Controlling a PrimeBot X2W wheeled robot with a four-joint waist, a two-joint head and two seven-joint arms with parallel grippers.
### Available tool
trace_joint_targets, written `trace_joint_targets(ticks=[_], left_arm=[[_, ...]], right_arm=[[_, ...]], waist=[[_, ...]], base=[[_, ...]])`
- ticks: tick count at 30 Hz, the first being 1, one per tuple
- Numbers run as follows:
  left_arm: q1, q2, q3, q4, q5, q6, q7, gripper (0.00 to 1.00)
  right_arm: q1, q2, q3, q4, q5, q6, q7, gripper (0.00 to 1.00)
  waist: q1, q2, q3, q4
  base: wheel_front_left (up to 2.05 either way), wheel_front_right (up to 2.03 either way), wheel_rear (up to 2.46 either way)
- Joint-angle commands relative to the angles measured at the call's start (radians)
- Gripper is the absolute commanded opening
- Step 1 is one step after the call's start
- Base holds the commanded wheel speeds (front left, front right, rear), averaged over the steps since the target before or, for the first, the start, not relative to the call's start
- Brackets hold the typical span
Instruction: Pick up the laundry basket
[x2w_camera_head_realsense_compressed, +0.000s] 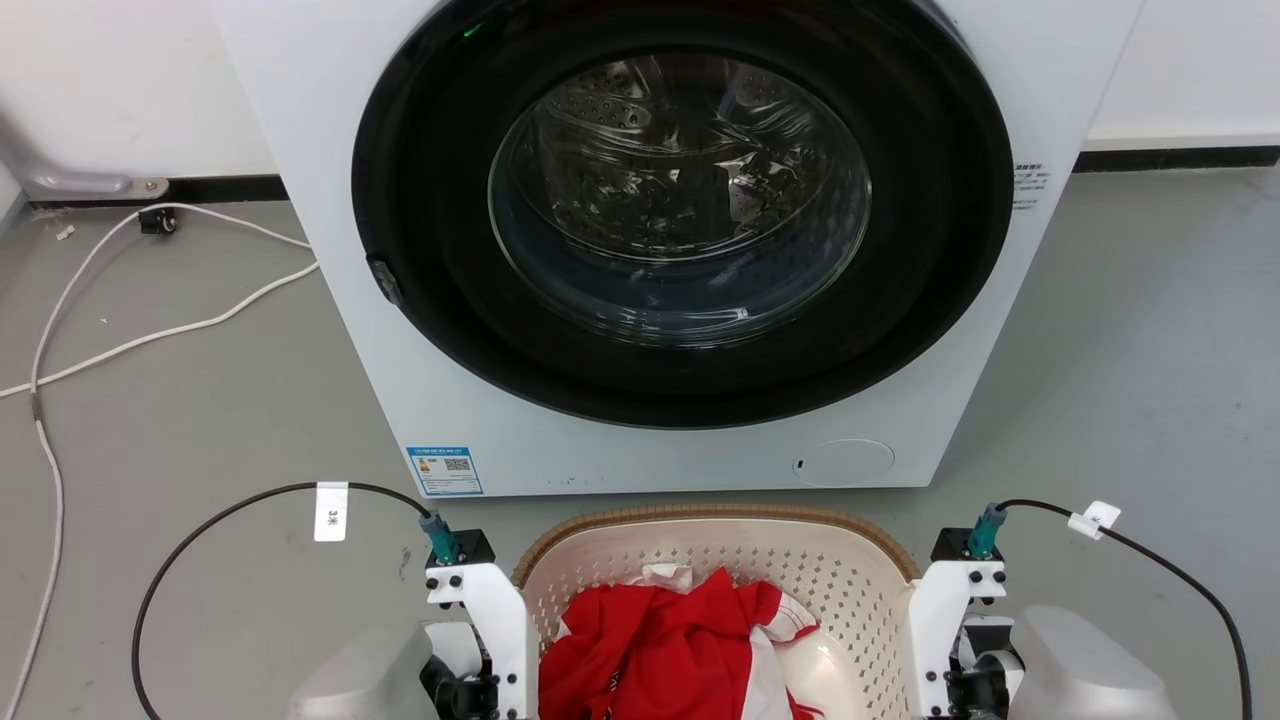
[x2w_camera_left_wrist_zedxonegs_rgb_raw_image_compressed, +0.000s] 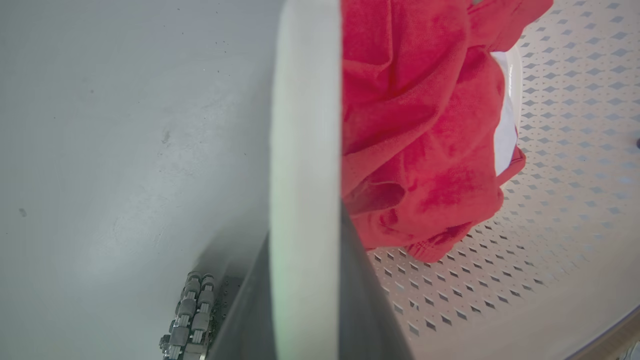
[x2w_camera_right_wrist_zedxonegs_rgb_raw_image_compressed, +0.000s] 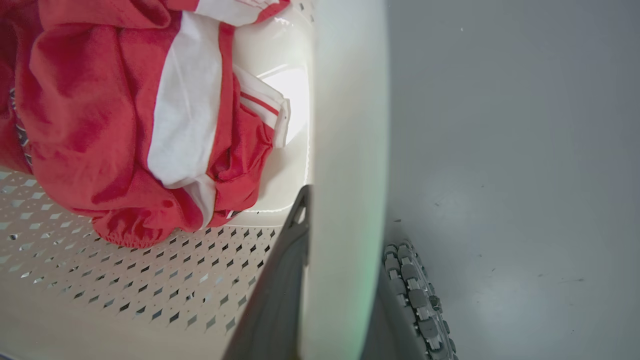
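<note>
The left end effector (x2w_camera_left_wrist_zedxonegs_rgb_raw_image_compressed: 305, 225) and the right end effector (x2w_camera_right_wrist_zedxonegs_rgb_raw_image_compressed: 345, 220) each pinch a pale side edge of the laundry basket (x2w_camera_head_realsense_compressed: 720, 518). The basket sits at bottom centre on the grey floor (x2w_camera_head_realsense_compressed: 200, 400) and holds red clothes (x2w_camera_head_realsense_compressed: 680, 630). The washing machine (x2w_camera_head_realsense_compressed: 400, 400) stands just behind it. The wrists flank the basket at lower left and lower right.

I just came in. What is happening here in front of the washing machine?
The robot faces a washing machine, with the laundry basket between its arms and red and white clothes inside. The left gripper clamps the basket's left handle and the right gripper clamps the right handle. I cannot tell whether the basket is off the floor.
</note>
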Motion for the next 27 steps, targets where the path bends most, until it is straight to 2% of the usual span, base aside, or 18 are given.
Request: trace_joint_targets(ticks=[1, 27], left_arm=[[-0.011, -0.021, 0.001, -0.017, -0.008, -0.014, -0.003, 0.00], [-0.009, -0.021, -0.021, -0.022, -0.031, -0.014, -0.008, 0.00]], right_arm=[[-0.011, 0.022, -0.002, -0.005, -0.003, 0.004, 0.001, 0.00], [-0.001, 0.028, -0.040, -0.005, -0.029, 0.004, 0.013, 0.00]], waist=[[0.0000, 0.0000, 0.000, 0.000], [0.0000, 0.0000, 0.003, 0.000]], base=[[0.00, 0.00, 0.00], [0.00, 0.00, 0.00]])
